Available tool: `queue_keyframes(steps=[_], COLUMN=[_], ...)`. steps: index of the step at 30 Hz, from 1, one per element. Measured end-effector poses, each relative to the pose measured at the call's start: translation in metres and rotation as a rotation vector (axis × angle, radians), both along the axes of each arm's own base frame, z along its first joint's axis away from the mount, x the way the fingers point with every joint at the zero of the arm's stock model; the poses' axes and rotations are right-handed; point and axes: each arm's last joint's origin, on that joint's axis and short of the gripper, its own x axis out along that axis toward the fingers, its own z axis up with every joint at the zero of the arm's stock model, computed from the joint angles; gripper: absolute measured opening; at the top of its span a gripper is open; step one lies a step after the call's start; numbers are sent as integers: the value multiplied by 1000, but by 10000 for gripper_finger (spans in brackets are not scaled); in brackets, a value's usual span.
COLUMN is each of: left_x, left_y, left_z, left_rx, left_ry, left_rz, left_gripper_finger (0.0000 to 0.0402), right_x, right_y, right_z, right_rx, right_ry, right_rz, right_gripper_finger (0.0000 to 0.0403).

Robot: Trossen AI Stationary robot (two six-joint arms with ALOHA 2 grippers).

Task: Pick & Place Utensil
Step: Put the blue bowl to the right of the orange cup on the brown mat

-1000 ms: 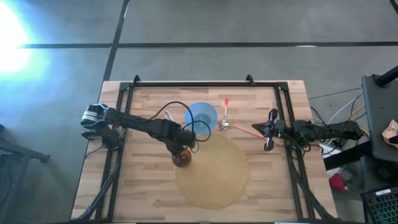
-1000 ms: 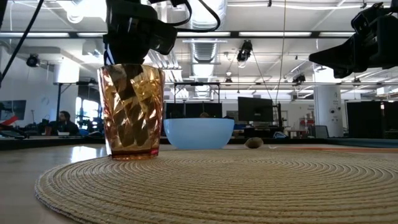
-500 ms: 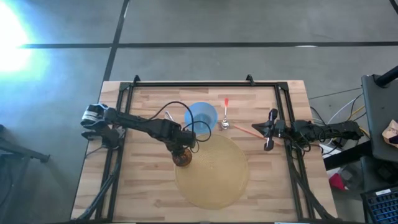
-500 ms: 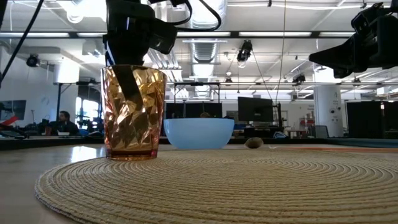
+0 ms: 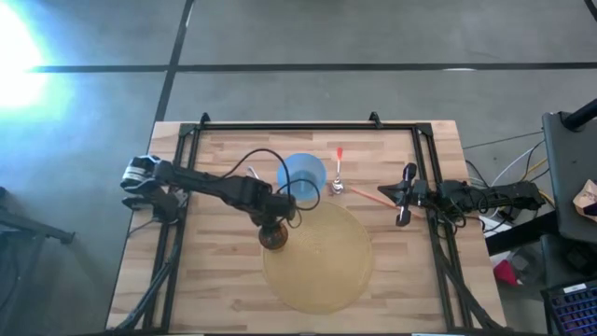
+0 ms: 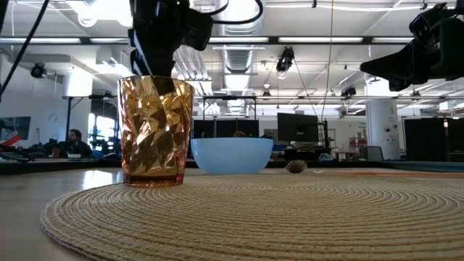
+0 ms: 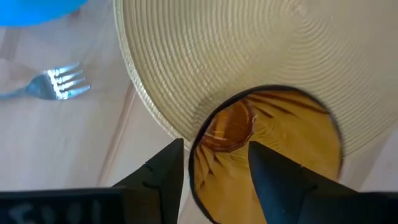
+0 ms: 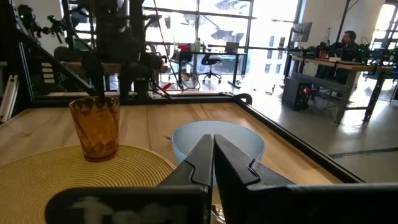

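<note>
An amber faceted cup (image 5: pixel 273 240) stands upright on the left edge of a round woven placemat (image 5: pixel 322 266). My left gripper (image 7: pixel 214 171) hovers open just above the cup. One finger (image 7: pixel 163 171) is outside the cup's wall and the other (image 7: pixel 277 180) is over its mouth, neither visibly touching. A silver fork (image 7: pixel 59 84) lies flat on the wood beside the mat. Two more utensils, one red-handled (image 5: pixel 338 173) and one orange-handled (image 5: pixel 362 194), lie right of a blue bowl (image 5: pixel 301 175). My right gripper (image 5: pixel 403 201) waits shut at the table's right side.
The blue bowl (image 6: pixel 232 154) stands on the wood just beyond the cup (image 6: pixel 156 130). A black frame rail (image 5: pixel 289 124) runs around the table. The placemat's middle and near part (image 6: pixel 275 217) carry nothing.
My left gripper has opened, let go of the amber cup and risen a little above its rim. The cup has settled onto the placemat's edge and stands upright by itself.
</note>
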Motion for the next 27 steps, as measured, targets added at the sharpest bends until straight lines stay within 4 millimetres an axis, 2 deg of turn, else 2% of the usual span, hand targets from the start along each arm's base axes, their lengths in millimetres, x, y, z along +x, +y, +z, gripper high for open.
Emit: queue_keyframes(steps=[11,17,21,27], left_x=[-3,-2,-9,-24], left_y=[7,9,9,11], left_z=[34,55,61,66], left_rx=[32,91,122,147], left_ry=[15,-49,-75,-137], left_rz=[-71,-267,-365,-383], left_gripper_finger=[170,168,168,168], right_x=[0,0,0,0], right_y=[0,0,0,0], right_z=[0,0,0,0], right_rx=[0,0,0,0], right_ry=[0,0,0,0], right_rz=[0,0,0,0], right_gripper_finger=[8,8,8,8])
